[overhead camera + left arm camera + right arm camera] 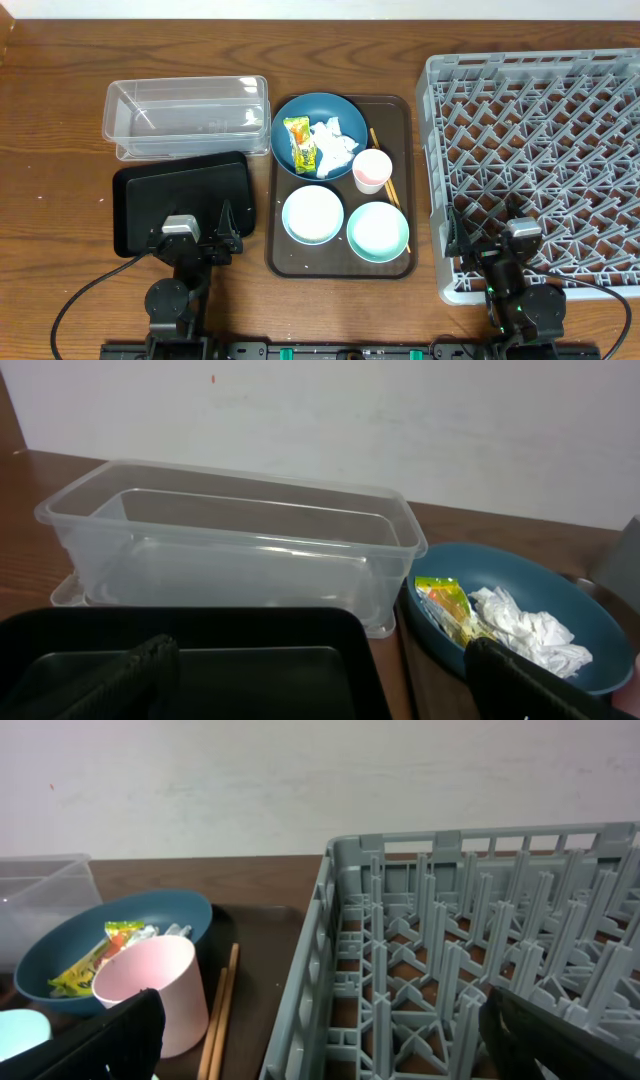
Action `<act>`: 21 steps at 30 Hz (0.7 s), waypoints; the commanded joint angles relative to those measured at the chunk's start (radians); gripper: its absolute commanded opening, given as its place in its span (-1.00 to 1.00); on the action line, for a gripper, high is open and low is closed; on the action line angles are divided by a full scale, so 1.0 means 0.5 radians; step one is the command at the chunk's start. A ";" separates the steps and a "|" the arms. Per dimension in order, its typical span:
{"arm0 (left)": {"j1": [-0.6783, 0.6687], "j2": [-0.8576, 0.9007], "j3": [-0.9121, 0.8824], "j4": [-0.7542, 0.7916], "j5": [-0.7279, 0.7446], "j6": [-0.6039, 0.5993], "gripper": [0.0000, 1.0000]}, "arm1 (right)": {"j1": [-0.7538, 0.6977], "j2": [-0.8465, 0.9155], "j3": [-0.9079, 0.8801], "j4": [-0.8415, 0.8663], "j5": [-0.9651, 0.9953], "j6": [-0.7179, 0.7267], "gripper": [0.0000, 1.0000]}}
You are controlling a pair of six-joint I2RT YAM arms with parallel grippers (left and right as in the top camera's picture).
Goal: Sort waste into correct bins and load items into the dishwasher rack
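at right, rack (540, 150), right edge cut off by the frame, near corner hidden under the right gripper (322, 1000), fingers spread wide, grasping nothing. mid-table, brown tray (275, 255). far left, clear tub (185, 115); just near it, black tray (180, 195), near edge covered by the left gripper (320, 648), likewise released. on the brown tray's far end, dish (315, 107) with wrapper (300, 146) and tissue (335, 145) inside; rice impossible to make out. nearer, pale-blue bowl (313, 215) left, mint bowl (377, 231) right. cup (372, 170) between, covering part of the chopsticks (392, 190).
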 commanded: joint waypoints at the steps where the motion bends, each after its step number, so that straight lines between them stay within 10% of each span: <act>1: 0.012 0.060 -0.018 -0.091 -0.002 -0.018 0.87 | -0.005 0.010 -0.002 -0.007 -0.031 0.054 0.98; 21: 0.011 1.382 0.958 -0.741 0.281 -0.016 0.87 | -0.005 0.757 0.855 -0.738 0.016 -0.068 0.98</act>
